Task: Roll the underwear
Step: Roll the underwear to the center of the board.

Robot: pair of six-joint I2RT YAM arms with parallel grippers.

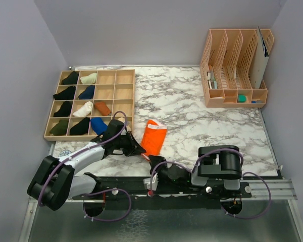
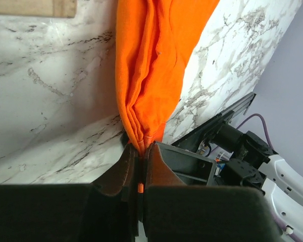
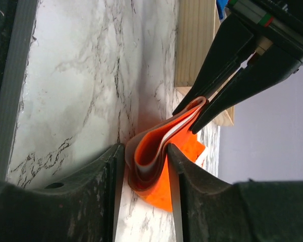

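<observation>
The bright orange cloth underwear with the white waistband (image 1: 154, 137) lies folded into a long strip on the white marbled bench (image 1: 202, 116), close to its near edge and between the two arms. The rust-brown cloth brief (image 1: 102, 108) sits in a compartment of the pale wooden divided tray (image 1: 133, 101).

The left end effector (image 2: 141, 149) is clamped together on the strip's near-left end. The right end effector (image 3: 144, 154) stands partly apart astride the layered fold. We cannot tell whether its fingers press the cloth or merely flank it.

We see three risks:
- **Loose fold:** if the right fingers catch only the outer layers, the fold may spring open and the roll may start slack.
- **Uneven grip:** a pull from the left against an unsure right grip could drag the whole strip instead of turning it.
- **Collision:** the two end effectors work very near each other, so a small misjudged turn could knock them together.

The tray's near-right corner stands just beyond the left end effector, so we have little room on that side. The bench's near edge lies just behind the right one. Bare marble opens far and right, and the peach slotted file rack (image 1: 237, 65) is well apart.
</observation>
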